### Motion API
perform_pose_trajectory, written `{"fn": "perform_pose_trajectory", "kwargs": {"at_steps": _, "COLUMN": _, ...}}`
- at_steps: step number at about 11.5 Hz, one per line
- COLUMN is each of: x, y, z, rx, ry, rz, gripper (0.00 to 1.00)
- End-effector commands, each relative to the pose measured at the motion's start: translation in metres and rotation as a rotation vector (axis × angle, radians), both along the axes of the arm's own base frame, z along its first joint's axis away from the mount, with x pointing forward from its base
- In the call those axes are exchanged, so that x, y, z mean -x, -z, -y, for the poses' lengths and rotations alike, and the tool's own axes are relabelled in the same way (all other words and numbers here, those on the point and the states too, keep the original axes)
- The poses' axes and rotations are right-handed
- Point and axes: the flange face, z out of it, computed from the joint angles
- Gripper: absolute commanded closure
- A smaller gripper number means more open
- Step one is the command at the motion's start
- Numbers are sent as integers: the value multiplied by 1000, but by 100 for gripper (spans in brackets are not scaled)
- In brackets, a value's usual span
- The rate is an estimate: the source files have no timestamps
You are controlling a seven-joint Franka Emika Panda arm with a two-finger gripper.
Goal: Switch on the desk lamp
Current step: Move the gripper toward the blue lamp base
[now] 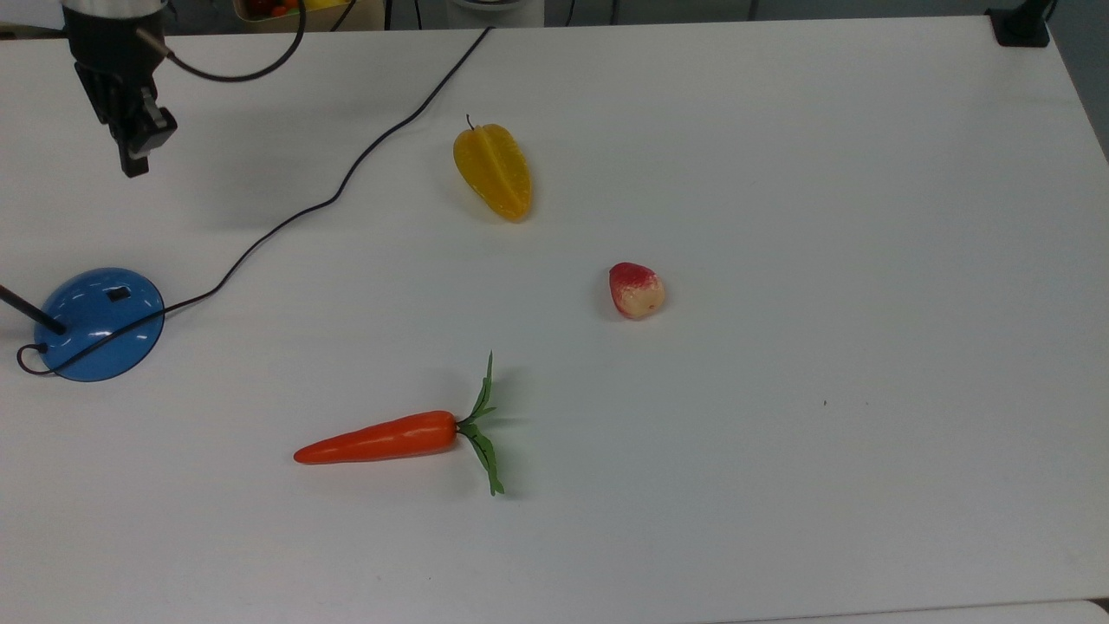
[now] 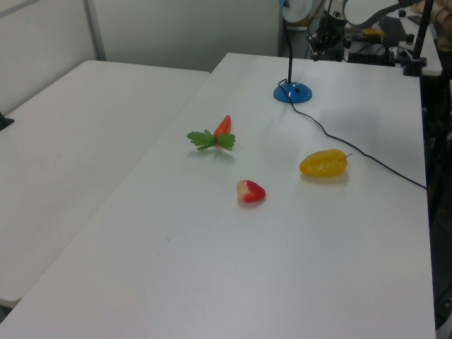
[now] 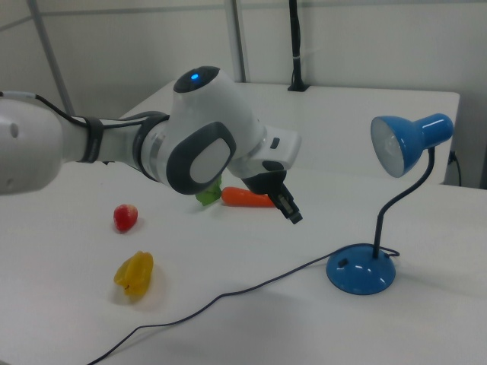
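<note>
Gripper: black two-finger claw (image 1: 133, 165) hung above the table, fingers pressed together with nothing between them, well apart from the lamp.
Arm: chunky white and grey arm (image 3: 190, 148) reached in from the right view's left.
Lamp: desk lamp with a glossy blue dome base (image 1: 98, 322) sat near the top view's left edge; small dark switch (image 1: 118, 294) on top of the base.
Lamp head: blue shade (image 3: 407, 142) on a thin black curved stem (image 3: 396, 204), facing the arm in the right view.
Cord: black cord (image 1: 346, 178) snaked away across the white table (image 1: 780, 217).
Other stuff: yellow star fruit (image 1: 494, 171), red and cream strawberry (image 1: 636, 290), orange carrot with green leaves (image 1: 390, 438), all well apart from the lamp.
</note>
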Motion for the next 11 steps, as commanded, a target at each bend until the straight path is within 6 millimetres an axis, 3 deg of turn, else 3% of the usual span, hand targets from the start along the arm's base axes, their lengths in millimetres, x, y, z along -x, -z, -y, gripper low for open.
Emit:
{"fn": "perform_pose_trajectory", "kwargs": {"at_steps": 1, "x": -11, "y": 2, "z": 18, "rx": 6, "ry": 73, "rz": 48, "gripper": 100}}
{"fn": "perform_pose_trajectory", "kwargs": {"at_steps": 6, "x": -30, "y": 31, "z": 50, "rx": 14, "ry": 156, "rz": 102, "gripper": 100}}
{"fn": "perform_pose_trajectory", "kwargs": {"at_steps": 11, "x": -44, "y": 49, "z": 51, "rx": 32, "ry": 150, "rz": 84, "gripper": 100}}
